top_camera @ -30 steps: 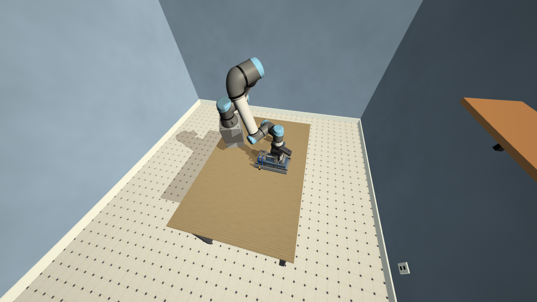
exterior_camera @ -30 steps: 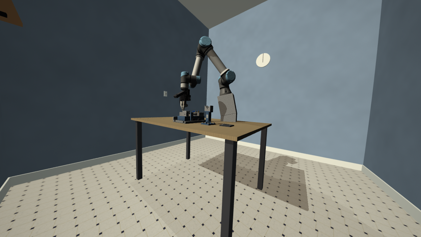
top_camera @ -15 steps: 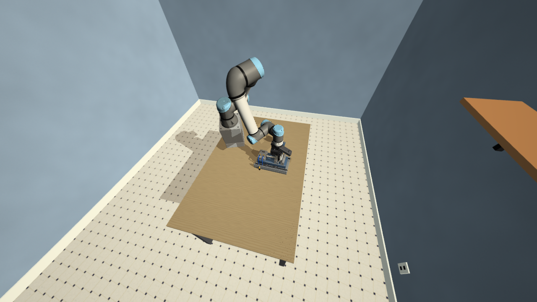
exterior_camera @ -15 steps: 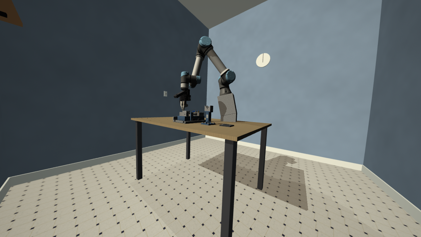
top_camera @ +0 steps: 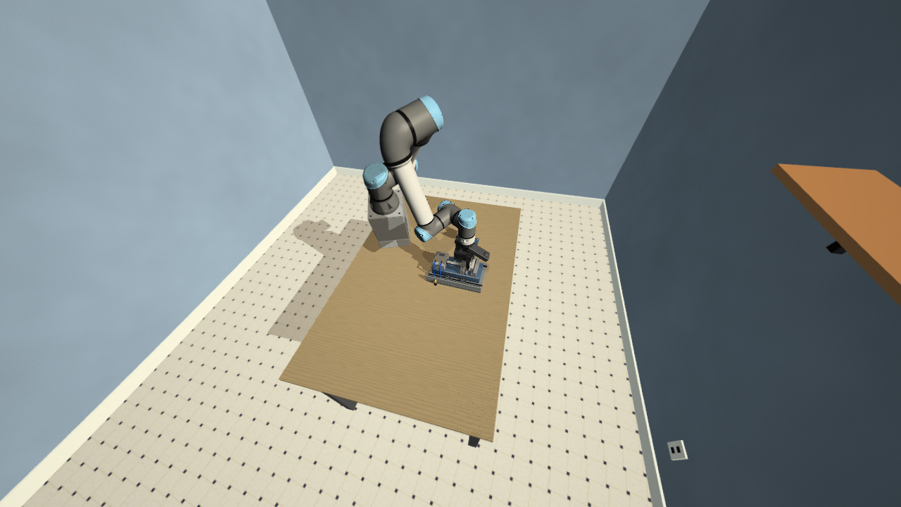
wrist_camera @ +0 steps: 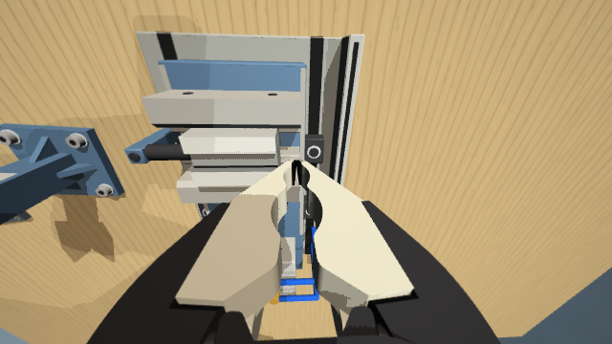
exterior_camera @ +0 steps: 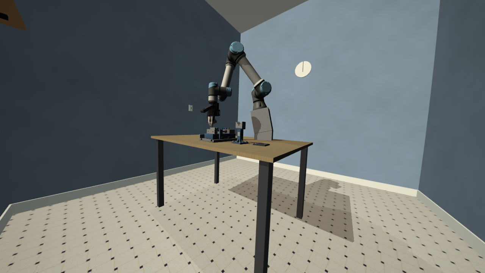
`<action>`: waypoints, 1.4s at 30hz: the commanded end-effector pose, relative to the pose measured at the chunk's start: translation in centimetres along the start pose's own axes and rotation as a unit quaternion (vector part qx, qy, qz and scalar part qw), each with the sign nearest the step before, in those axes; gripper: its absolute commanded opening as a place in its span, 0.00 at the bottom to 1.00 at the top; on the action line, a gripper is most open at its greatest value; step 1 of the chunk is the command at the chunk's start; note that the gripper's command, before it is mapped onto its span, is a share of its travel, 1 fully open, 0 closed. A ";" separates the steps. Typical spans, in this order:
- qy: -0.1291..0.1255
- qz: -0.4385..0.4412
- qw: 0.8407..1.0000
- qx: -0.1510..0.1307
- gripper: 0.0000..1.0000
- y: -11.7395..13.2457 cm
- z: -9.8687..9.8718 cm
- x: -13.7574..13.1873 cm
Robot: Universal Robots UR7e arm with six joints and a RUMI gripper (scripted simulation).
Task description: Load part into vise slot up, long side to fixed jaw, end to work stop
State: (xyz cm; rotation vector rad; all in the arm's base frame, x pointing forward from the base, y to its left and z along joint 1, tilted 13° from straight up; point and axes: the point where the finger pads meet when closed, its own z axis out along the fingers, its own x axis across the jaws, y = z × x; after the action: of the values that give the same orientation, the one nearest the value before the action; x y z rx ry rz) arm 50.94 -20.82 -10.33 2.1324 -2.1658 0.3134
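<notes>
On the table, from left to right in the wrist view, we find the V-block stand, then the work stop, its rod pointing at the part's near end. The part lies in the vise, between the fixed jaw and the moving jaw. We cannot confirm slot direction or full contact. At the part's right end, the claw is narrow, fingertips together, holding nothing.

We judge the step to be final seating. We should push low and slowly along the part toward the stop, then press squarely toward the fixed jaw, avoiding lift or twist.

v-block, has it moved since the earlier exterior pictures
No. In the exterior view, the v-block stands in the same place against the vise, with no visible shift either way.
</notes>
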 end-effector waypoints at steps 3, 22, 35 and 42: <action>0.000 0.000 1.000 0.001 0.00 0.0 0.0 -0.2; 0.000 0.000 1.000 0.001 0.00 0.0 0.0 -0.6; 0.000 0.000 1.000 0.001 0.00 0.0 0.0 -0.9; 0.000 0.000 1.000 0.001 0.00 0.0 0.0 -1.0</action>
State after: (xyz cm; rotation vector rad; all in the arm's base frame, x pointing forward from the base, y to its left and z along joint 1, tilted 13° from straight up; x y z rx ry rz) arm 50.97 -19.85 -10.53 2.1324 -2.1658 0.3134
